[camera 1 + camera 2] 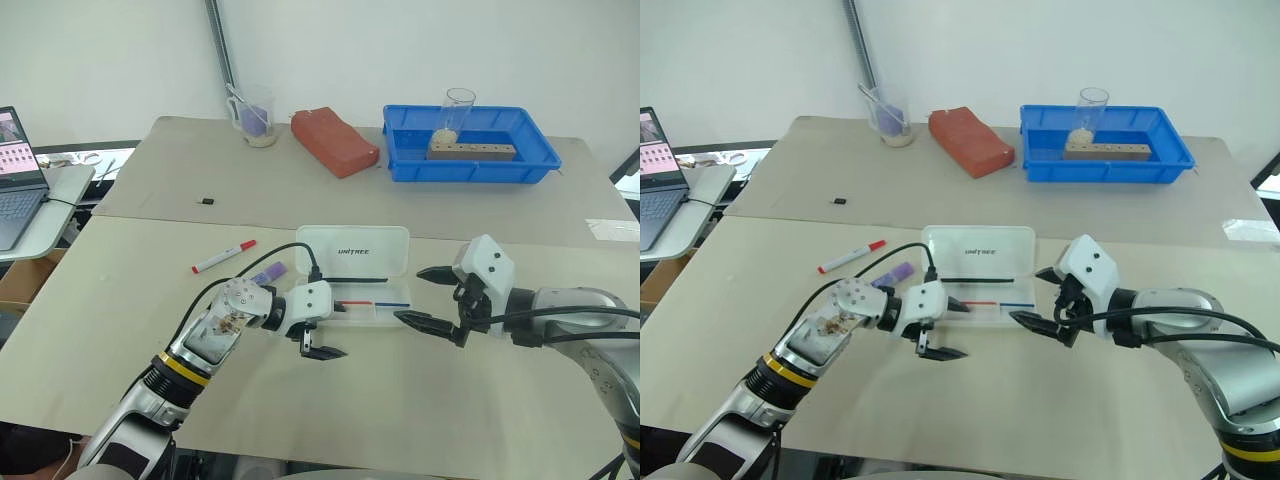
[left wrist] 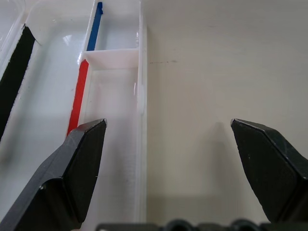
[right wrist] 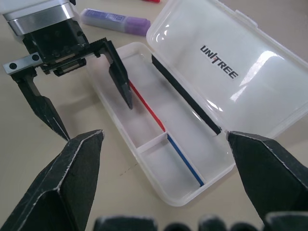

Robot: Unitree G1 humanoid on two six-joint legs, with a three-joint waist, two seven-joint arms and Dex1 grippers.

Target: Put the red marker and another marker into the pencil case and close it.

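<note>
The pencil case [image 1: 355, 252] lies open mid-table, its lettered lid laid back and its tray [image 3: 144, 120] toward me. A thin red-and-blue strip [image 2: 79, 94] and a black stick [image 1: 355, 280] lie inside. Left of the case, the red marker [image 1: 223, 256] and the purple marker [image 1: 268, 272] rest on the table. My left gripper [image 1: 340, 330] is open and empty at the tray's front left corner, one finger [image 3: 120, 79] over the tray, the other over the table. At the case's right end my right gripper [image 1: 410, 295] is open and holds nothing.
At the back stand a blue tray [image 1: 465, 172] holding a glass [image 1: 457, 110] and a wooden block [image 1: 472, 151], a red-brown block [image 1: 335, 140] and a clear cup [image 1: 255, 118]. A small black piece [image 1: 207, 201] lies mid-left. A laptop [image 1: 15, 190] sits far left.
</note>
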